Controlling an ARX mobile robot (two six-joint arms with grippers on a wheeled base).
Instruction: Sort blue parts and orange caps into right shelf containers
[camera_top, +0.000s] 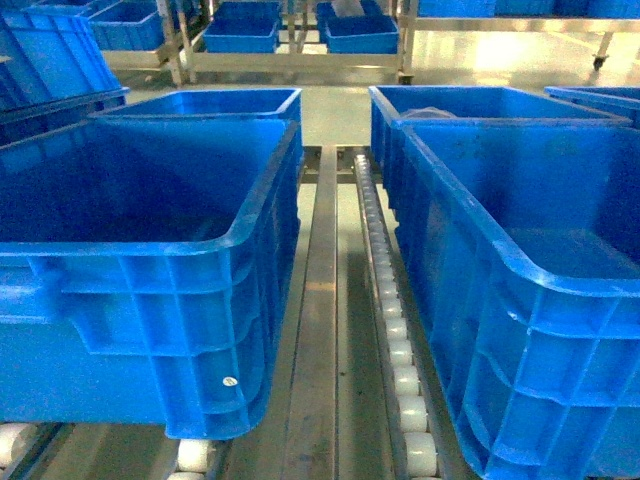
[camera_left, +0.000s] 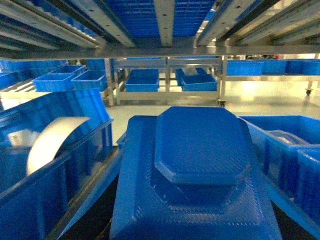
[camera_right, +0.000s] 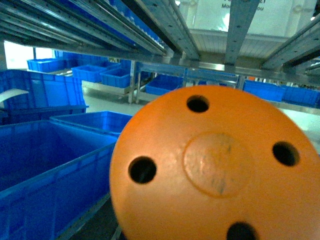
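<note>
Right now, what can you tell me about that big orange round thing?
The orange cap fills most of the right wrist view, very close to the camera. It is a smooth, bright-orange dome that looks like plastic, with a raised round disc in its middle and four dark round holes around it. Blue bins and metal shelf rails show behind it. What holds it is hidden.

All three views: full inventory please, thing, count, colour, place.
Large plastic bins: four close up, blue, two rows either side of the centre rail.
Roller track: one, white rollers, right of the rail.
Smaller bins: several, blue, on far racks.
Chunky octagon-topped plastic part: one, blue, filling the left wrist view.
Domed plastic cap with holes: one, orange, filling the right wrist view.
Grippers: not visible in any view.
</note>
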